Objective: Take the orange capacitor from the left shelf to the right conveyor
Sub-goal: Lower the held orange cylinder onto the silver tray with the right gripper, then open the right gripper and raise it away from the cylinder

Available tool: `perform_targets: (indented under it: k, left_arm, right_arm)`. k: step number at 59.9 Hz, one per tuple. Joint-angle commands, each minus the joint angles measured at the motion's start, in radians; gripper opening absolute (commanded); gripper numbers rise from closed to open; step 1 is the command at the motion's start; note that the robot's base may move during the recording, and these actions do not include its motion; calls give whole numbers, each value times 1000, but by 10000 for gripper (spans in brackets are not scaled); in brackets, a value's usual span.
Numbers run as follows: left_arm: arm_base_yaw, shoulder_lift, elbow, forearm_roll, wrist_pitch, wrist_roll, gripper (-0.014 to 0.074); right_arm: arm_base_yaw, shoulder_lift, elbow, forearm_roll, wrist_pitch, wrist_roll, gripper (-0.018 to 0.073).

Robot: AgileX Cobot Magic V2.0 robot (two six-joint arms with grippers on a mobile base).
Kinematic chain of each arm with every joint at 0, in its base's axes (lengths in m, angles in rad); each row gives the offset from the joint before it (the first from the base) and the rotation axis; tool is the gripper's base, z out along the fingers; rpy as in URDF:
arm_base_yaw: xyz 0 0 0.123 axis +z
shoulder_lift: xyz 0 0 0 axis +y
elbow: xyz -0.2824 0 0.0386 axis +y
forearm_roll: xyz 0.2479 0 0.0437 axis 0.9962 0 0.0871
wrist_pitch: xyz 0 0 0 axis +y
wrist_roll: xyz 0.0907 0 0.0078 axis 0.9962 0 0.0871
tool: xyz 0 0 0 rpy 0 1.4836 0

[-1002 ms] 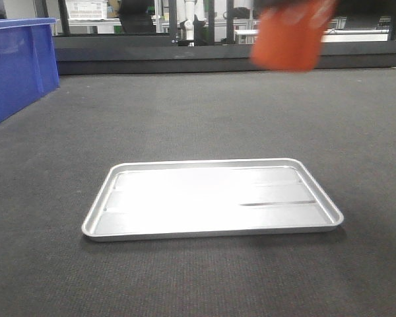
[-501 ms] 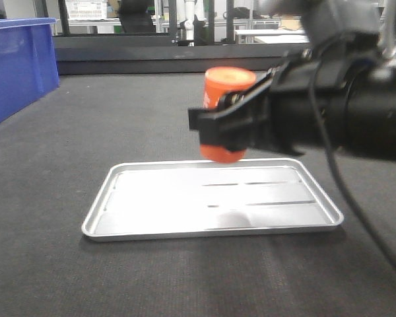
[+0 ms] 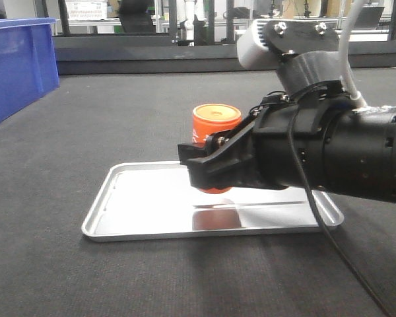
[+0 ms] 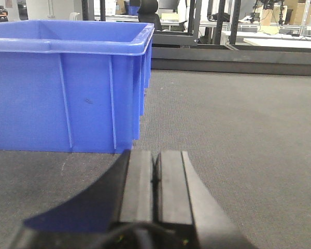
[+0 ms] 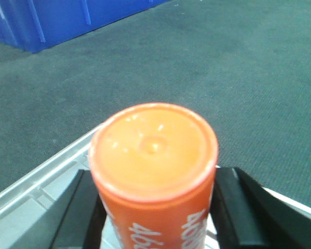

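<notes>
The front view shows the right arm reaching in from the right side. The right gripper [image 3: 210,166] is closed around the orange capacitor [image 3: 216,124] about halfway up its side. The capacitor stands upright over a silver tray [image 3: 135,211], which lies flat on the dark conveyor belt [image 3: 185,105]. An orange-dark reflection shows in the tray under the capacitor's base, with a strip of bare metal between the two. It is not clear from here whether the base touches the tray.

The right wrist camera looks down on what the front view shows only edge-on. The capacitor's flat top has a small dimple in the middle, and white "4680" print runs down its side. One black finger [image 5: 75,207] presses against each flank. The tray rim lies below and the belt beyond it.

Only the left wrist camera shows the left gripper [image 4: 155,166]. Its two pads are pressed flat together with nothing between them, low over the belt. A blue bin [image 4: 67,88] stands close ahead to its left. In the front view only a corner of that bin shows, at the far left edge.
</notes>
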Motion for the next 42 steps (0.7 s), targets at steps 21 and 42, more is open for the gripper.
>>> perform_targets:
  k: [21, 42]
  left_arm:
    - [-2, -7, 22, -2, -91, -6, -126]
    - [-2, -7, 22, -2, -91, -6, -126]
  right_arm:
    - [-1, -37, -23, -14, -116, 26, 543]
    - [-1, -40, -23, -14, -203, 26, 542]
